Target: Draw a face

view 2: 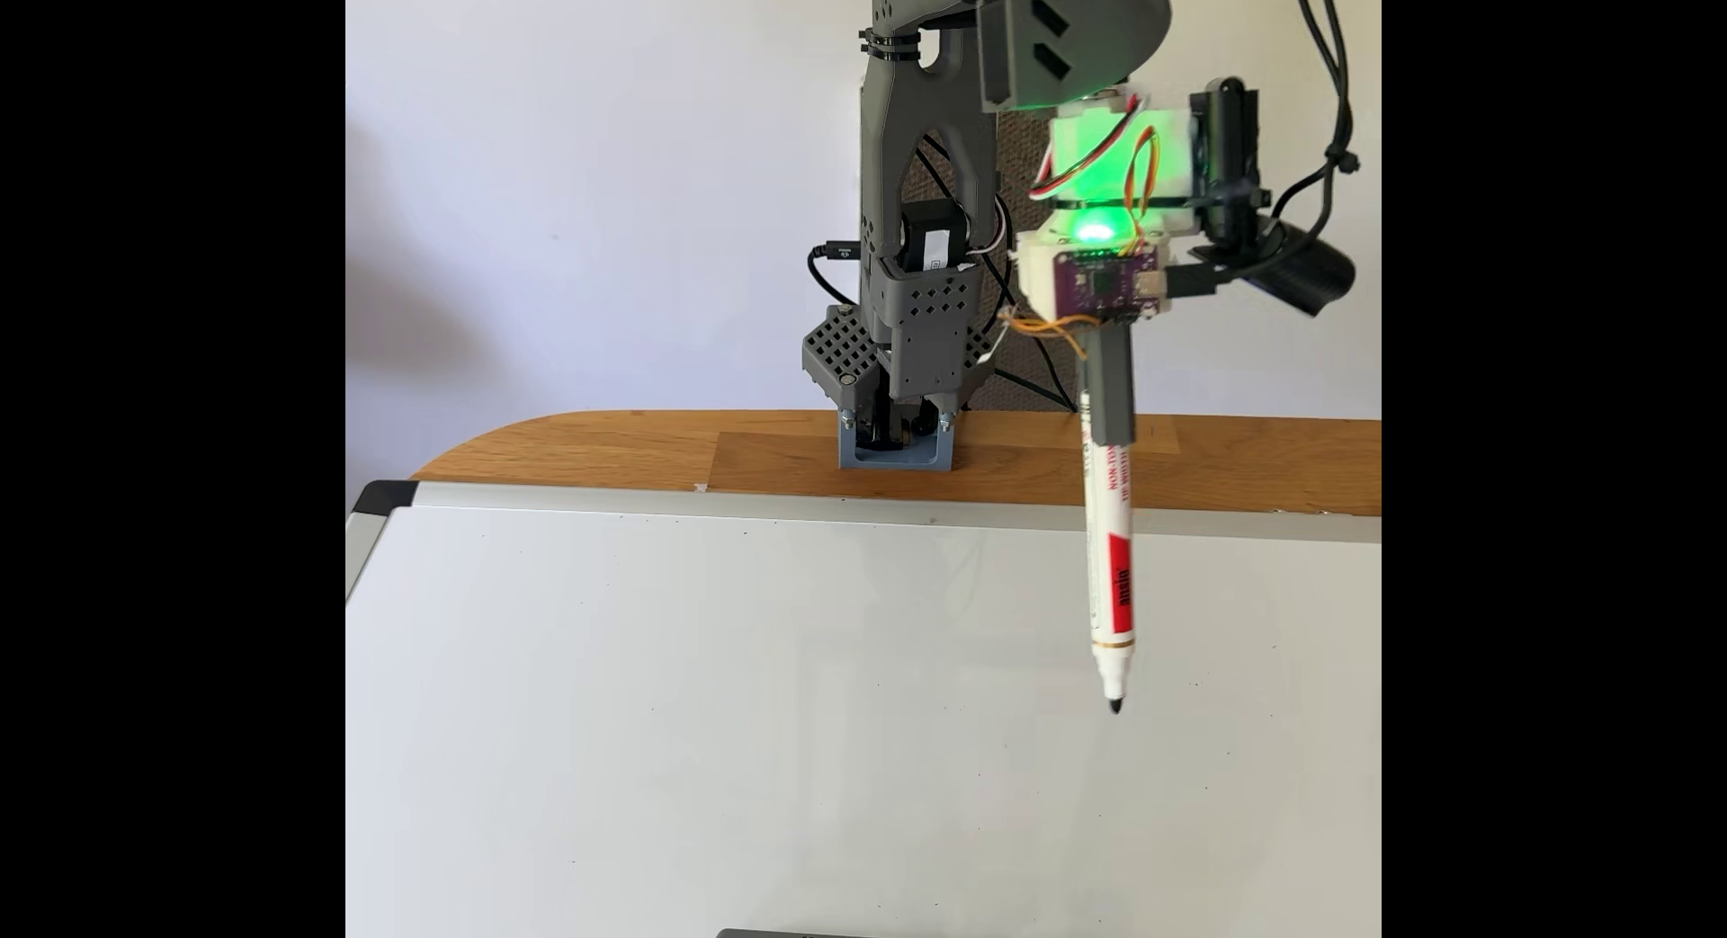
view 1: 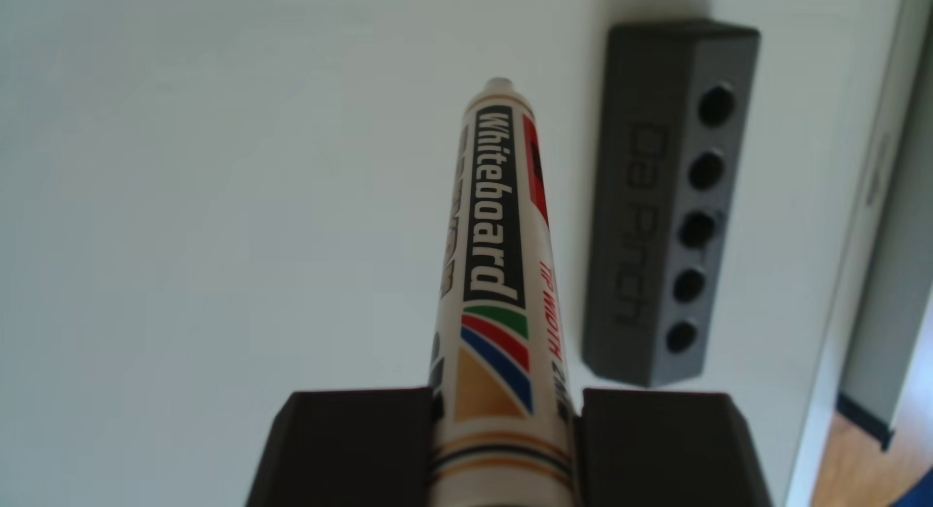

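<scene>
White wall behind; blank whiteboard (view 2: pixel 748 714) lies on wooden worktop (view 2: pixel 654 452). Tool (view 1: pixel 505 436) clamped on whiteboard marker (view 2: pixel 1109 564), uncapped nib just above the board at right. Arm reaches down, marker near-vertical, slightly tilted. Risk: pressing too hard skids the nib; the pen holder (view 1: pixel 671 204) sits close by.

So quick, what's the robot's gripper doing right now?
Gripper: shut on the whiteboard marker, uncapped, pointing down at the whiteboard.
</scene>
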Controlling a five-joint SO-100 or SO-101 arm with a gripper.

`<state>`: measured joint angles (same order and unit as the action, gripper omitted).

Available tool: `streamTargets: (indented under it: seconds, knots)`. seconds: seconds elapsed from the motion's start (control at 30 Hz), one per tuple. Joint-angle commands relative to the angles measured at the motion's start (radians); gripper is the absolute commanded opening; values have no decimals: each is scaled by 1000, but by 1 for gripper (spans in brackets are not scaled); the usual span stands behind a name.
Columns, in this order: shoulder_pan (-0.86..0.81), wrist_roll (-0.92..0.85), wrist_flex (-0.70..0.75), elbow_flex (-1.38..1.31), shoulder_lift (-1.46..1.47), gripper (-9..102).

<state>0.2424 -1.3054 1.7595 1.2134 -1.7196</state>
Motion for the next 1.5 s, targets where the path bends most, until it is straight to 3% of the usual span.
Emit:
streamTargets:
  seconds: [0.0, 0.73, 1.47]
  knots:
    - [-5, -15, -37, -6, -2, -1]
    - [-49, -23, -301, -11, 273, -1]
    - [-54, -23, -291, 2, 351, -1]
